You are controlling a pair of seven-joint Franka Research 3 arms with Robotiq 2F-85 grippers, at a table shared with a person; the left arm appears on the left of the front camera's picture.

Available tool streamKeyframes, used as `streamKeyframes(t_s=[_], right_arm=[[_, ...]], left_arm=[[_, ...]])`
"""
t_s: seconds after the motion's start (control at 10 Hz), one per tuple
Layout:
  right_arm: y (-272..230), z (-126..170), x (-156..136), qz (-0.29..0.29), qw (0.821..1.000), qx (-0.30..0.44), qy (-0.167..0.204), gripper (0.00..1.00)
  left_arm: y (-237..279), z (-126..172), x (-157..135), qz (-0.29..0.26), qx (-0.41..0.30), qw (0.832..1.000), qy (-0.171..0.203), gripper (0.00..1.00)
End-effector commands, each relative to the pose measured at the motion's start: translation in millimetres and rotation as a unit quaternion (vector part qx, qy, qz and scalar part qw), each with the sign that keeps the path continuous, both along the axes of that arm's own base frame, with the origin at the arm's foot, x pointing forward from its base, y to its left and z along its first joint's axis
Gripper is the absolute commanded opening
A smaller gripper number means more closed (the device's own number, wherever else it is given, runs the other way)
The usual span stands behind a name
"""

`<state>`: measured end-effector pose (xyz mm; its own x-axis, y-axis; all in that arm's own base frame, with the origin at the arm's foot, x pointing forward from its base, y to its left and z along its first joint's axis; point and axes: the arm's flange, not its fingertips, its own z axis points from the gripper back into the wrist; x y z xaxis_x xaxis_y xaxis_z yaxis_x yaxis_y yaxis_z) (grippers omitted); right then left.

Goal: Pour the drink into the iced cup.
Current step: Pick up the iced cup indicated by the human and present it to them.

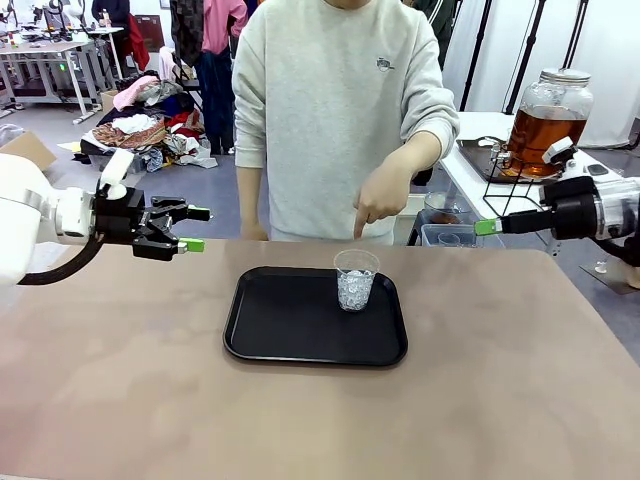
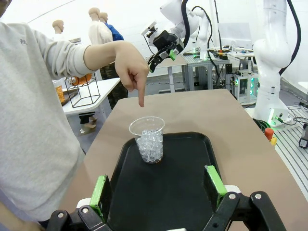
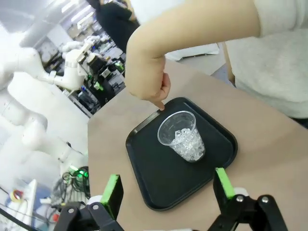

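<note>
A clear plastic cup of ice stands upright at the far right of a black tray. A person's hand points a finger down just above the cup. The drink, amber in a big glass jar with a silvery lid, stands on a side table at the back right. My left gripper hovers open left of the tray, with nothing in it. My right gripper hovers open beyond the table's right far corner, between the jar and the tray.
The tray sits mid-table on a brown tabletop with free room all round it. The person stands at the far edge. A black wire stand sits by the jar. Clear bins lie below the side table.
</note>
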<state>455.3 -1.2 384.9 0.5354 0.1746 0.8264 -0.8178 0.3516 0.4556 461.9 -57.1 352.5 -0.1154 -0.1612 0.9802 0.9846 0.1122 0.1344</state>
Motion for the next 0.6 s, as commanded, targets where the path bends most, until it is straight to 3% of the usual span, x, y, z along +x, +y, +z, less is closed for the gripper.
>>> streamKeyframes(t_s=[0.0,0.3,0.5], right_arm=[[10,-20,20,0.059,0.995,-0.018,-0.078,1.0],[30,-54,38,0.14,0.974,-0.06,-0.166,1.0],[44,-73,51,0.145,0.965,-0.069,-0.209,1.0]], left_arm=[[1,1,0,0.0,0.0,1.0,-0.002,1.0],[1,1,0,0.0,0.0,1.0,-0.002,1.0],[1,1,0,0.0,0.0,1.0,-0.002,1.0]])
